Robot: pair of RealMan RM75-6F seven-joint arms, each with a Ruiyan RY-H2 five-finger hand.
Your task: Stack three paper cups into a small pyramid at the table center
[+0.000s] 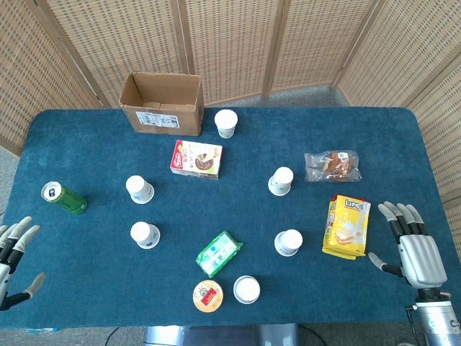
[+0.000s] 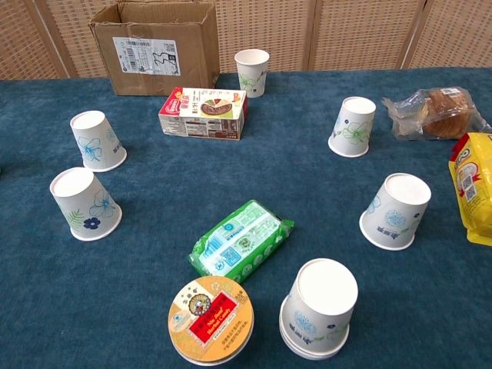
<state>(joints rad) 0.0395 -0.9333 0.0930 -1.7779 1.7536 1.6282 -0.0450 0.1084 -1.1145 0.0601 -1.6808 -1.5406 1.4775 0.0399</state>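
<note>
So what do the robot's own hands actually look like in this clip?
Head view only. The right hand has a ribbed silver-grey back, grey fingers with black segments and pale tips, and a metallic cylindrical wrist. The left hand, cut off by the frame edge, shows matching grey-and-black fingers with pale tips. No markings or cables are readable.

Seven white paper cups with floral prints stand scattered and mostly well apart on a blue desk. Six sit upside down: two at left [image 1: 140, 189] [image 1: 145, 234], two at right [image 1: 281, 181] [image 1: 289, 242], two nested at the near edge [image 1: 246, 289]. The far cup [image 1: 226, 123] stands upright.
</note>
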